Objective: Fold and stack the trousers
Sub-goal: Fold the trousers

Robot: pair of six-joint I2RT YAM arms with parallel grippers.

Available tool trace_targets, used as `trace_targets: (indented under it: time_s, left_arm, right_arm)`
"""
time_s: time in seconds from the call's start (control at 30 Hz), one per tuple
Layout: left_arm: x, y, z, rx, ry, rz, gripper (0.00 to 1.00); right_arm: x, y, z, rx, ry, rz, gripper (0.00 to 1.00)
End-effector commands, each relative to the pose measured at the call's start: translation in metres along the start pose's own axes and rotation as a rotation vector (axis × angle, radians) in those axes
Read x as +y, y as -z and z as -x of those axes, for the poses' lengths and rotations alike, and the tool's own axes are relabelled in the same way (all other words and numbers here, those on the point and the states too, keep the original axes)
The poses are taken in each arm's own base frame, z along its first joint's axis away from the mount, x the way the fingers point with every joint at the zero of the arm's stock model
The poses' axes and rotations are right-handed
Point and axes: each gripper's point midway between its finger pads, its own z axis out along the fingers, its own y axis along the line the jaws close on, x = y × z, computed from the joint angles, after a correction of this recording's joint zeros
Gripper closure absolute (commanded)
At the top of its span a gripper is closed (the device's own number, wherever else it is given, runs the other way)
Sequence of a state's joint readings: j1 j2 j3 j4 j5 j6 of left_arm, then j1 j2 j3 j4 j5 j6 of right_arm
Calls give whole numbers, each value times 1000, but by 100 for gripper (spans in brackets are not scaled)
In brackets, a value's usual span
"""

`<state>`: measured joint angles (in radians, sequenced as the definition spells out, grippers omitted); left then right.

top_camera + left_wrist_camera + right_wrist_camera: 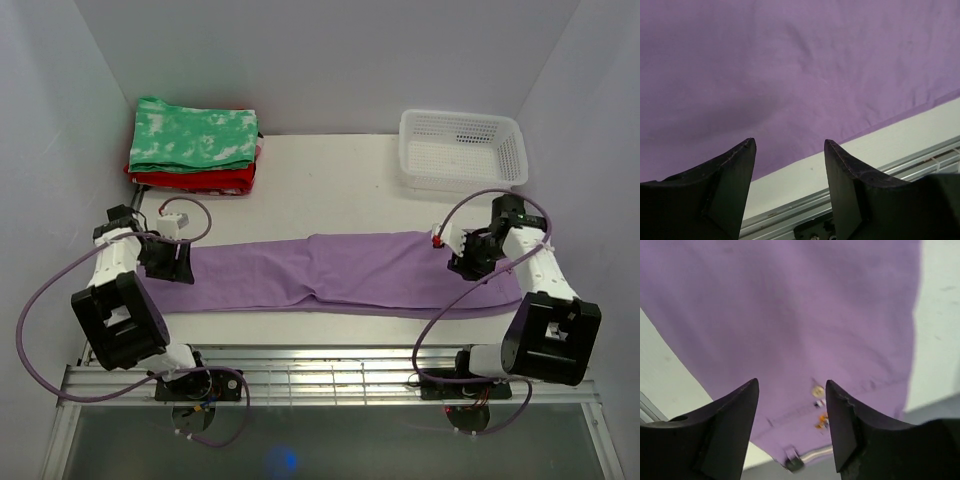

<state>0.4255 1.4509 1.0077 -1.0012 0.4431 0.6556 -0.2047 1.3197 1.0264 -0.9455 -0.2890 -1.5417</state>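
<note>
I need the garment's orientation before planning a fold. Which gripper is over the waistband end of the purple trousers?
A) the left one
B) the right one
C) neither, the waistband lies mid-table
B: the right wrist view shows a button on the trousers just past the open right gripper, while the left gripper has only plain fabric before it.

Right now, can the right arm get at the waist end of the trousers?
Probably yes: the right gripper hangs open directly above the waist end of the trousers, nothing in between.
</note>
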Motion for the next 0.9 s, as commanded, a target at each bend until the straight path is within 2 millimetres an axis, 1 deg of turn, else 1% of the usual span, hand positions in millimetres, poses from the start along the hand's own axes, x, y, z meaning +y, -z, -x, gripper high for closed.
trace_targets:
  time_s: [0.0, 0.03, 0.07, 0.1, 0.13, 0.17, 0.2, 0.23, 0.27, 0.33, 0.37, 0.4, 0.43, 0.47, 0.5, 0.53, 0.57, 0.6, 0.63, 0.67, 0.7, 0.73, 0.77, 0.8, 0.83, 0.87]
  left_arm:
    - [22, -1, 7, -18, 32, 85, 32]
    - [27, -2, 7, -11, 49, 90, 32]
    - [29, -2, 10, -15, 57, 90, 32]
    - [32, 0, 13, -23, 67, 91, 33]
    - [38, 3, 15, -42, 89, 88, 33]
    - [46, 8, 24, -60, 95, 98, 33]
    - [51, 11, 27, -66, 104, 103, 33]
    - [59, 15, 28, -72, 116, 113, 33]
    - [66, 18, 34, -80, 102, 116, 33]
    - [69, 19, 32, -67, 103, 109, 34]
    - [66, 17, 30, -61, 94, 88, 35]
    - [60, 15, 26, -48, 70, 56, 37]
    - [57, 13, 24, -49, 64, 42, 37]
    - [54, 10, 20, -45, 62, 30, 38]
    - [49, 3, 13, -29, 67, 6, 42]
    - [48, -1, 8, -17, 71, -4, 45]
    - [49, -5, 3, -1, 76, -5, 48]
    - [51, -12, -5, 19, 82, 3, 54]
    - [52, -16, -9, 30, 85, 6, 58]
    - [54, -18, -10, 34, 79, 10, 61]
    - [52, -18, -8, 25, 73, -2, 62]
    - [52, -15, -2, 5, 50, -11, 61]
    - [48, -11, 4, -17, 32, -31, 59]
    - [41, -6, 8, -29, 23, -62, 56]
    - [37, 2, 23, -83, -11, -82, 50]
    - [35, 8, 29, -105, -27, -82, 49]
  right_arm:
    - [39, -35, -4, 33, -215, 100, 40]
    - [37, -44, -14, 80, -215, 77, 43]
    - [41, -50, -21, 107, -213, 79, 44]
    - [58, -61, -32, 139, -214, 112, 46]
    - [56, -66, -47, 203, -197, 89, 48]
    - [60, -69, -57, 238, -176, 89, 49]
    - [66, -72, -65, 265, -166, 93, 49]
    - [79, -74, -80, 325, -157, 110, 50]
    - [74, -75, -86, 342, -139, 80, 52]
    - [80, -77, -93, 369, -143, 90, 53]
    - [83, -77, -93, 370, -152, 101, 56]
    - [83, -76, -91, 361, -159, 101, 58]
    - [78, -74, -85, 334, -165, 88, 61]
    - [81, -71, -80, 317, -172, 106, 62]
    - [78, -67, -77, 308, -178, 102, 63]
    - [73, -65, -64, 243, -180, 88, 66]
    - [62, -59, -57, 221, -174, 62, 69]
    - [61, -54, -52, 201, -165, 67, 72]
    - [56, -47, -43, 169, -150, 47, 75]
    - [44, -38, -35, 142, -125, 24, 73]
    - [53, -30, -27, 118, -117, 65, 68]
    - [48, -21, -14, 62, -86, 48, 52]
    - [47, -14, -3, 26, -66, 47, 40]
    - [34, 0, 11, -13, -47, 12, 31]
    - [37, 9, 29, -85, -63, 12, 28]
    - [38, 13, 48, -129, -43, 25, 31]
